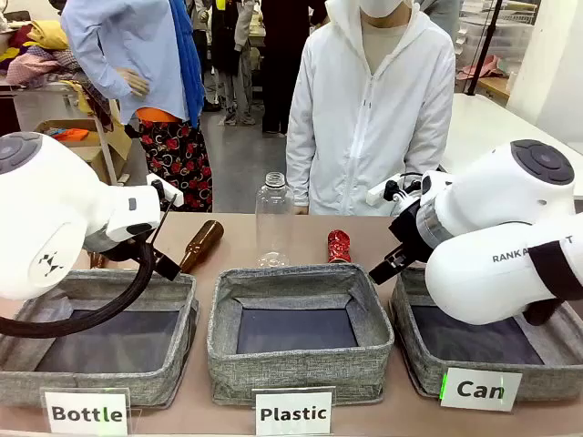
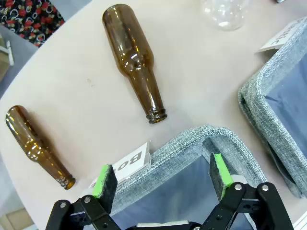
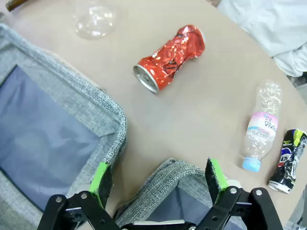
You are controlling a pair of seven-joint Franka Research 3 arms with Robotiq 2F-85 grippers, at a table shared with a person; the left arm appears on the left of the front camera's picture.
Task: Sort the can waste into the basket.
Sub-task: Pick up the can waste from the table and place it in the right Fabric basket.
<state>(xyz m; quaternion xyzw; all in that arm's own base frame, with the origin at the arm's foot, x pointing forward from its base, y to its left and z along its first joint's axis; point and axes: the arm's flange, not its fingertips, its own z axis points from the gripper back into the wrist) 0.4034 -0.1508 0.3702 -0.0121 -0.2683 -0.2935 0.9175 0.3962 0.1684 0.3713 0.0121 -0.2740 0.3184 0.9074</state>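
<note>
The sorting has not started, by the look of it: both cans lie on the counter [image 3: 201, 110] and the grey basket marked "Can" [image 1: 547, 381] holds nothing. The right jaws hover over that basket's far corner, wide apart and empty. The crushed red can [image 3: 169, 64] lies on its side beyond the rim, near the gap between this basket and the "Plastic" basket [image 3: 72, 96]. The crushed black can [image 3: 288, 160] lies well apart from it, just beside a small clear plastic bottle [image 3: 259, 129]. The left jaws, also wide and empty, hang over the "Bottle" basket [image 2: 192, 143]. The likely next move is to reach out past the rim, straddle the red can's crumpled waist and close, leaving the bottle alone.
</note>
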